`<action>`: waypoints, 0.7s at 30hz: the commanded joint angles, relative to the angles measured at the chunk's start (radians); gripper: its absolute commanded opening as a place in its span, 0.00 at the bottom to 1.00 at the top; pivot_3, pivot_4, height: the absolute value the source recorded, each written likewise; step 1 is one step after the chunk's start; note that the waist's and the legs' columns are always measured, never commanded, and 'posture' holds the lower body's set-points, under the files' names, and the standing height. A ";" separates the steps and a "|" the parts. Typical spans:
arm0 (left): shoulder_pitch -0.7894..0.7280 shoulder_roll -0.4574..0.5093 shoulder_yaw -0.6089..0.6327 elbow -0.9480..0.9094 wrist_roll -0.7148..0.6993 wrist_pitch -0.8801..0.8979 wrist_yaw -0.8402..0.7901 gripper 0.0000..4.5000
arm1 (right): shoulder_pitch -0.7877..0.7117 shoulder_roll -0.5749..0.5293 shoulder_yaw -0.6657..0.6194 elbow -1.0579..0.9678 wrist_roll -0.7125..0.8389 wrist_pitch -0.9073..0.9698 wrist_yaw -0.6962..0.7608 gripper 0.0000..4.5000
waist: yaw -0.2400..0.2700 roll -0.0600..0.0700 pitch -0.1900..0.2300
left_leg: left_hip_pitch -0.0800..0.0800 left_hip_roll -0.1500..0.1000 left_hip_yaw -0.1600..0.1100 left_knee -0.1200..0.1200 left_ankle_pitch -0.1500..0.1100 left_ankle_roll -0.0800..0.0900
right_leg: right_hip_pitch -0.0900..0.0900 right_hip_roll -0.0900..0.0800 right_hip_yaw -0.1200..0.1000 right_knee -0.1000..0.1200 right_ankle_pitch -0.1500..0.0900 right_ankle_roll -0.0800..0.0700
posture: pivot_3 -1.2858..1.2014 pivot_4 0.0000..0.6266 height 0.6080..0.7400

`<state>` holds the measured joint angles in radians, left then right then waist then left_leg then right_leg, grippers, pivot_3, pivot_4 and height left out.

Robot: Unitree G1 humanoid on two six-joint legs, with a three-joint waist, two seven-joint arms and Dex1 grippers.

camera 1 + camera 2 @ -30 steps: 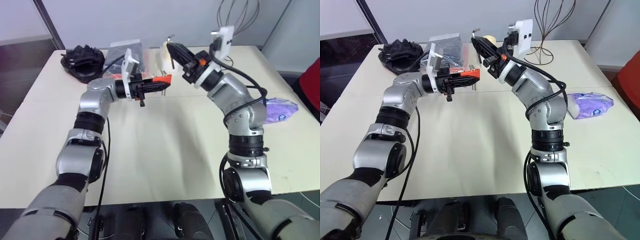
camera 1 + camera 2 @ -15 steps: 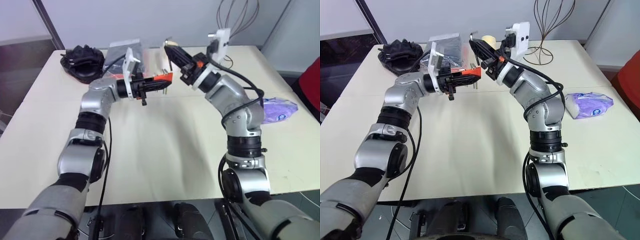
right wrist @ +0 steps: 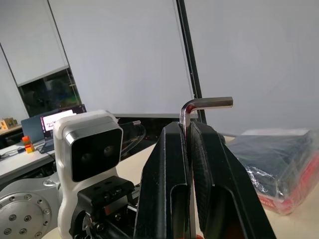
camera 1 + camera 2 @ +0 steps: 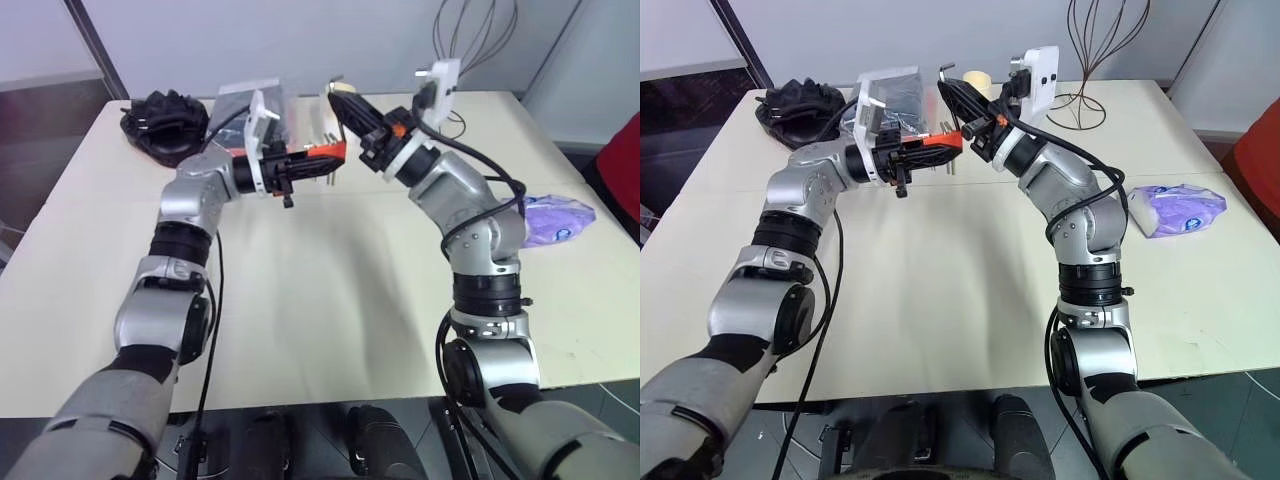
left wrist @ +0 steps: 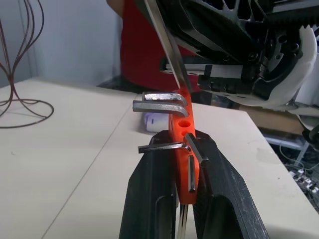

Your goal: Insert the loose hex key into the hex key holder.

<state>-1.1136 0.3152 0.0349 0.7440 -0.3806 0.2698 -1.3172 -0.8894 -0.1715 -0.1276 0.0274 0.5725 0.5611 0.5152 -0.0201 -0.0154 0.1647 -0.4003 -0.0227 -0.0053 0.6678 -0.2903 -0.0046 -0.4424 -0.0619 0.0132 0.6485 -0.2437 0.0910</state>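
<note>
My left gripper (image 5: 183, 147) is shut on the red-orange hex key holder (image 5: 180, 124), held level above the table with several grey keys sticking out. My right gripper (image 3: 185, 130) is shut on the loose hex key (image 3: 186, 113), whose bent end points up. In the head views the right gripper (image 4: 347, 103) hangs just above and behind the holder (image 4: 323, 153). The key's straight shaft (image 5: 167, 45) slants down to the holder's far end. I cannot tell whether its tip sits in a hole.
On the table's far side lie a black bundle (image 4: 168, 122), a plastic-wrapped packet (image 4: 250, 100), a pale roll (image 4: 978, 80) and a wire stand (image 4: 1092, 60). A purple packet (image 4: 556, 216) lies at the right. A person in red (image 4: 622, 170) is at the right edge.
The right gripper has brought the key's lower end a little closer to the holder's far end. The left gripper holds the holder almost still.
</note>
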 commanded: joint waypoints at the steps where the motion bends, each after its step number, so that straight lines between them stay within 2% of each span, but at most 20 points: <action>1: -0.013 0.008 0.020 -0.042 -0.016 -0.002 -0.003 0.00 | -0.019 0.005 -0.005 -0.006 0.013 -0.016 0.001 0.01 | 0.000 0.000 0.000 | 0.000 0.000 0.000 0.000 0.000 0.000 | 0.000 0.000 0.000 0.000 0.000 0.000 | 0.52 0.24 1.00; 21: -0.042 0.001 0.055 -0.030 -0.049 0.032 0.028 0.00 | 0.014 0.004 0.003 0.009 -0.004 -0.031 0.004 0.01 | 0.000 0.000 0.000 | 0.000 0.000 0.000 0.000 0.000 0.000 | 0.000 0.000 0.000 0.000 0.000 0.000 | 0.52 0.24 1.00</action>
<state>-1.1129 0.3109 0.0469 0.7429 -0.3965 0.3035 -1.2966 -0.8778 -0.1669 -0.1249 0.0345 0.5704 0.5433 0.5162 -0.0201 -0.0154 0.1647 -0.4003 -0.0227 -0.0053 0.6678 -0.2903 -0.0047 -0.4424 -0.0619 0.0132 0.6485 -0.2437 0.0910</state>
